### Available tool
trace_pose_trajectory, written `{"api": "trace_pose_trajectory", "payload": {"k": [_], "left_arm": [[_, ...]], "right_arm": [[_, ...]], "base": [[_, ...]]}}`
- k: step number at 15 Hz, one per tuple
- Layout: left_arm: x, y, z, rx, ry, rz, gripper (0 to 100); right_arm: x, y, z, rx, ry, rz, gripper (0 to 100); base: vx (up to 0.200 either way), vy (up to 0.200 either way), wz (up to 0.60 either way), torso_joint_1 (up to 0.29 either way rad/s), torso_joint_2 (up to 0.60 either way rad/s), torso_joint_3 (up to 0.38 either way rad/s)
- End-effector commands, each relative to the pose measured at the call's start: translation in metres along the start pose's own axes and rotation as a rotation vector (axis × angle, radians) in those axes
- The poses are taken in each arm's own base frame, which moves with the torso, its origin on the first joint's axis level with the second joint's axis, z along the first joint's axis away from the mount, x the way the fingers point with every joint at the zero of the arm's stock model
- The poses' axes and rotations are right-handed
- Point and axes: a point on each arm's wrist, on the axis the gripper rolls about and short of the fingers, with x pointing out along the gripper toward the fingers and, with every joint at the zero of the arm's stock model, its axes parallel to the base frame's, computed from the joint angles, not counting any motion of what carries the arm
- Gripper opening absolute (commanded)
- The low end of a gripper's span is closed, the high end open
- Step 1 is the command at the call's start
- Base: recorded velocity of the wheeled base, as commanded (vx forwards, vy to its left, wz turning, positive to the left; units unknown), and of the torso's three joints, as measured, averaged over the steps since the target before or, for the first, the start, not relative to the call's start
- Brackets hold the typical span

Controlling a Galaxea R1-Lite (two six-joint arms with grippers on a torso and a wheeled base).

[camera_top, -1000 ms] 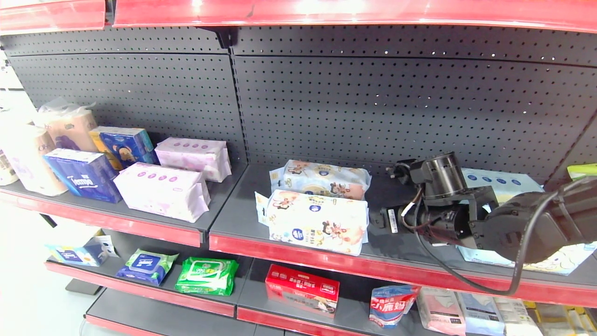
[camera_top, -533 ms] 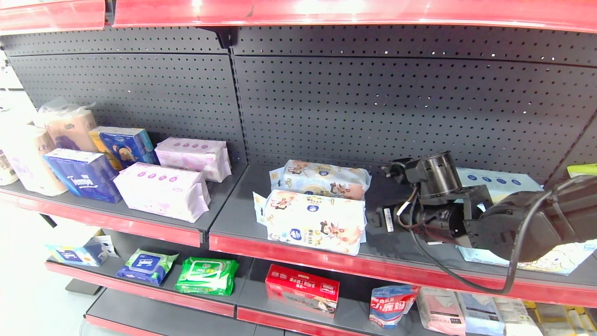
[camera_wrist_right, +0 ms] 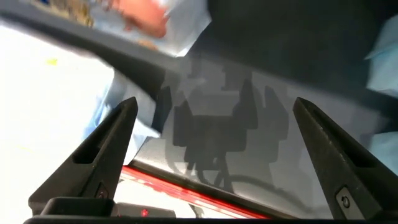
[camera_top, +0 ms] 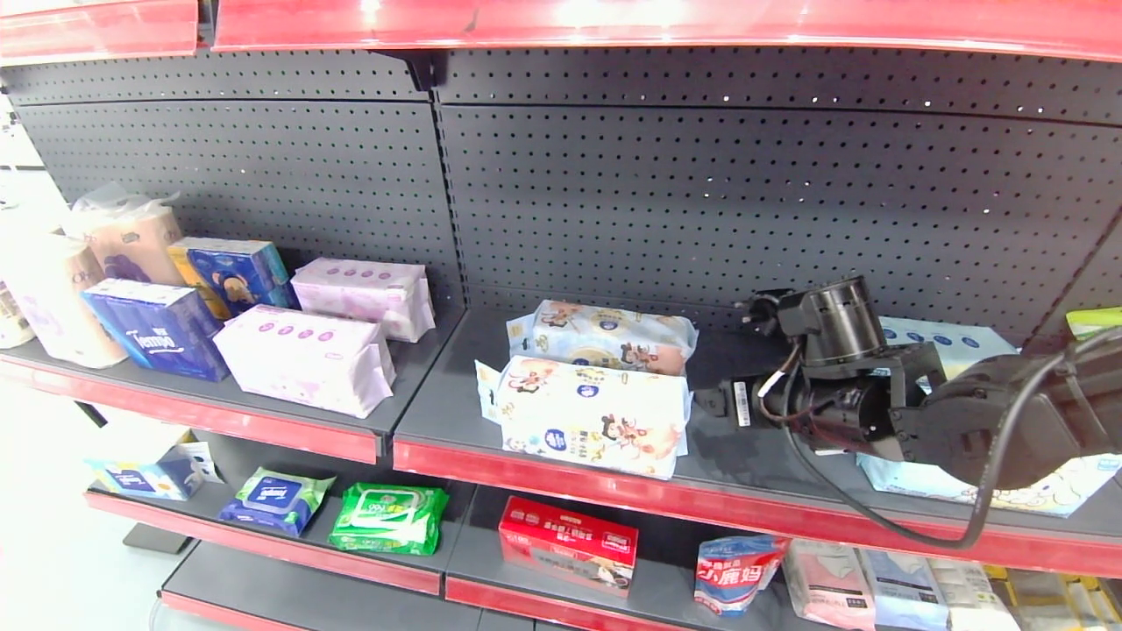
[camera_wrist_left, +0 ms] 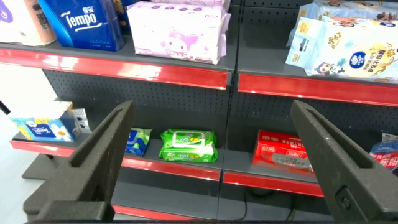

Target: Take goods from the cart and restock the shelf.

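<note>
Well, right gripper point(camera_wrist_right: 214, 102) jaws wide, empty, pack point(camera_top: 592, 416) just outside one jaw; left gripper point(camera_wrist_left: 211, 106) likewise wide, empty. Placement looks done; you'd fetch more from the cart.

Dark grey perforated back panel point(camera_top: 701, 193) across the rear, split by an upright seam under a black bracket point(camera_top: 421, 66). Overhead, a glossy red shelf edge point(camera_top: 614, 22) streaked with white glare from lighting. Below, tiered shelf decks point(camera_top: 447, 394) in dark grey, each fronted by a red rail point(camera_top: 543, 473). At lower left, a pale, brightly lit floor point(camera_top: 44, 561). From the left wrist view, more perforated backing point(camera_wrist_left: 155, 99) beneath a red front strip point(camera_wrist_left: 124, 65).
</note>
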Motion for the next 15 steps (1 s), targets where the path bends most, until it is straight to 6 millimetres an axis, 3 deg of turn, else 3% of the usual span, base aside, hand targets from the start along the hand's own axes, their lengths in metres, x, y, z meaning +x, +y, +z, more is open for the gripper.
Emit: {"api": "trace_pose_trajectory", "payload": {"k": [1, 7, 13, 15], "left_arm": [[0.000, 0.000, 0.000, 0.000, 0.001, 0.000, 100], [0.000, 0.000, 0.000, 0.000, 0.001, 0.000, 100], [0.000, 0.000, 0.000, 0.000, 0.001, 0.000, 100], [0.000, 0.000, 0.000, 0.000, 0.001, 0.000, 100]], "right_arm": [[-0.013, -0.013, 0.004, 0.028, -0.026, -0.018, 100], [-0.055, -0.043, 0.004, 0.089, -0.097, -0.049, 100], [-0.116, -0.103, -0.017, 0.147, -0.179, -0.081, 100], [-0.133, -0.124, -0.022, 0.178, -0.219, -0.177, 100]], "base": [[0.000, 0.000, 0.00, 0.000, 0.00, 0.000], [0.000, 0.000, 0.00, 0.000, 0.00, 0.000], [0.000, 0.000, 0.00, 0.000, 0.00, 0.000], [0.000, 0.000, 0.00, 0.000, 0.00, 0.000]]}}
